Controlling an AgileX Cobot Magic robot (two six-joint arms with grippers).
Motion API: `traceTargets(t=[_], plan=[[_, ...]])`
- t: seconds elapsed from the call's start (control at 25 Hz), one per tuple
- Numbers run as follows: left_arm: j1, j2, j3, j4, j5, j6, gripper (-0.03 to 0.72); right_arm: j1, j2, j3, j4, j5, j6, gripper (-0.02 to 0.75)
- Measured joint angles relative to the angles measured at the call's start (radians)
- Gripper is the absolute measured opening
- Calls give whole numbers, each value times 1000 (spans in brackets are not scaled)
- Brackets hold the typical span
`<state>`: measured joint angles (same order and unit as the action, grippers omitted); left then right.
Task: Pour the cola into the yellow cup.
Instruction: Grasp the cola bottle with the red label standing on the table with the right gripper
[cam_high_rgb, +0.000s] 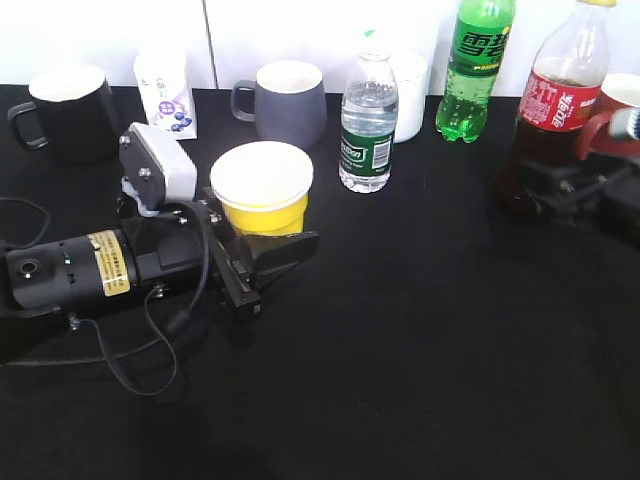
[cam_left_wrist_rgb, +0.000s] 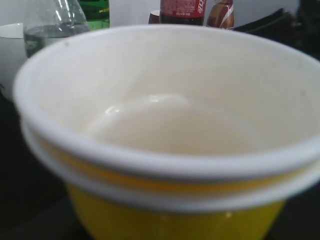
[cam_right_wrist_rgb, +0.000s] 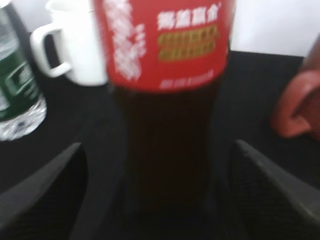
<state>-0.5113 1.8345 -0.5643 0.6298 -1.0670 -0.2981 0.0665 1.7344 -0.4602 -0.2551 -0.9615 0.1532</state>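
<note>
The yellow cup (cam_high_rgb: 262, 190), with white rim and white inside, is held up left of the middle over the black table and fills the left wrist view (cam_left_wrist_rgb: 165, 150). My left gripper (cam_high_rgb: 272, 240) is closed around its base. One finger lies along the cup's front; the other is hidden behind it. The cola (cam_high_rgb: 556, 100), a tall bottle with a red label, stands at the far right. It also shows in the right wrist view (cam_right_wrist_rgb: 167, 135). My right gripper (cam_right_wrist_rgb: 157, 150) is open, with a finger on each side of the bottle's lower part and a gap on both sides. It shows in the exterior view (cam_high_rgb: 545, 190) too.
Along the back stand a black mug (cam_high_rgb: 65, 110), a small white carton (cam_high_rgb: 168, 90), a grey mug (cam_high_rgb: 288, 102), a water bottle (cam_high_rgb: 368, 125), a white mug (cam_high_rgb: 410, 95), a green soda bottle (cam_high_rgb: 478, 65) and a dark red mug (cam_high_rgb: 622, 105) beside the cola.
</note>
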Motion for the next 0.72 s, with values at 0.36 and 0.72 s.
traceTargets(t=[0.36,0.72], plan=[[0,0,0,0,-1,0,435,0,91,-225,-71,11,37,657],[0,0,0,0,-1,0,435,-2,100,-248,-97,17,44,507]])
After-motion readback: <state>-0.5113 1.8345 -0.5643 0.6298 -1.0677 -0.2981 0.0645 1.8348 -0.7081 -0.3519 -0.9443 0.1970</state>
